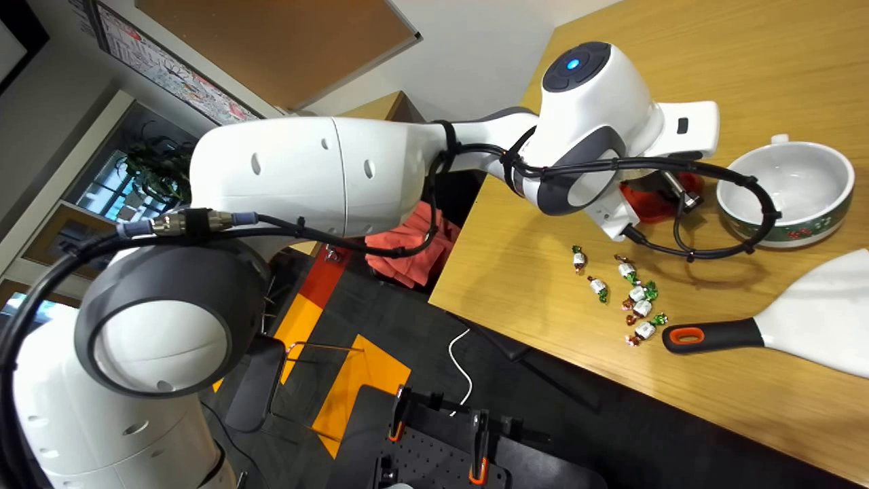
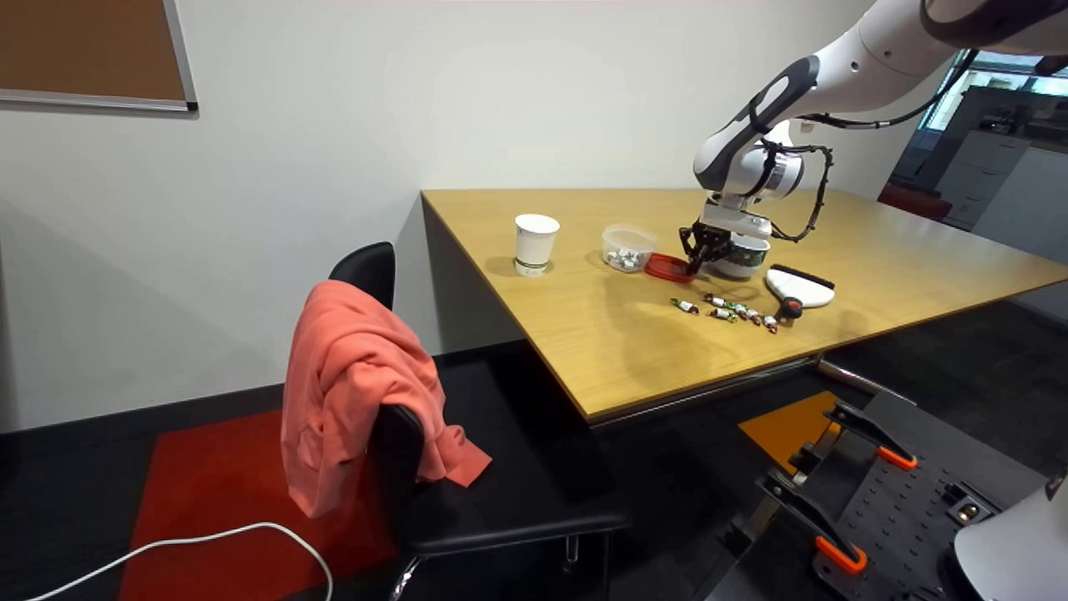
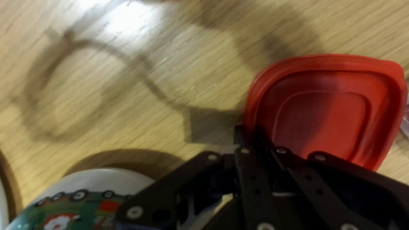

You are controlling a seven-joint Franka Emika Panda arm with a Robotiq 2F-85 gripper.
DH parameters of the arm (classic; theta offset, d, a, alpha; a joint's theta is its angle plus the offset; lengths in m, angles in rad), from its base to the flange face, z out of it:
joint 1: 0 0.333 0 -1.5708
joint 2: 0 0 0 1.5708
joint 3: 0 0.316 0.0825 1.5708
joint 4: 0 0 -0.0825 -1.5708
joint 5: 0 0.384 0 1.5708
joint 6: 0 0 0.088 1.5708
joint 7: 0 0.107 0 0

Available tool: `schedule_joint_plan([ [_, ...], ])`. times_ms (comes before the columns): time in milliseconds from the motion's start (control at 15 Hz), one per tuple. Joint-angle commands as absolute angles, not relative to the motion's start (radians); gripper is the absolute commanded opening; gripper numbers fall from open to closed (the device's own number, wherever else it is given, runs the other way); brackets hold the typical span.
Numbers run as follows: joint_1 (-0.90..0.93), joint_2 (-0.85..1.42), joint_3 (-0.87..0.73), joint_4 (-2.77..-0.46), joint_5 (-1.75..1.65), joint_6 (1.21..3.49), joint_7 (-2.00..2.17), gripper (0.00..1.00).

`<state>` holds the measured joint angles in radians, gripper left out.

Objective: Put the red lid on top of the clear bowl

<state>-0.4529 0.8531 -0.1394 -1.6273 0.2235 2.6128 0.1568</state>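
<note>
I can make out no readable word, label, brand, number or sign in any of my views. The patterned bowl [image 3: 83, 209] on the counter [image 2: 584, 309] wears a coloured band; up close in my wrist view it shows me a picture with a row of dark rings, and any lettering there is beyond me. Near the patterned bowl, the wrapped candies [image 1: 637, 293] bear dark specks on their white middles, too small to read. Well apart from the patterned bowl, the paper cup [image 2: 535, 242] has a greenish strip low on its side, again too small. Farthest from the patterned bowl, the framed board [image 1: 170, 68] is crowded with lines and colour; whether any is writing I cannot tell.
</note>
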Motion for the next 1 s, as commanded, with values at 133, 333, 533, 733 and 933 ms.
schedule_joint_plan([
  [133, -0.441, 0.835, -0.153, -1.623, 0.233, 2.568, 0.144, 0.02],
  [333, -0.41, 0.779, -0.189, -1.659, 0.193, 2.52, 0.147, 0.02],
  [533, -0.372, 0.737, -0.235, -1.669, 0.138, 2.454, 0.154, 0.02],
  [733, -0.348, 0.698, -0.261, -1.664, 0.091, 2.412, 0.149, 0.02],
  [933, -0.358, 0.668, -0.242, -1.659, 0.081, 2.415, 0.098, 0.02],
])
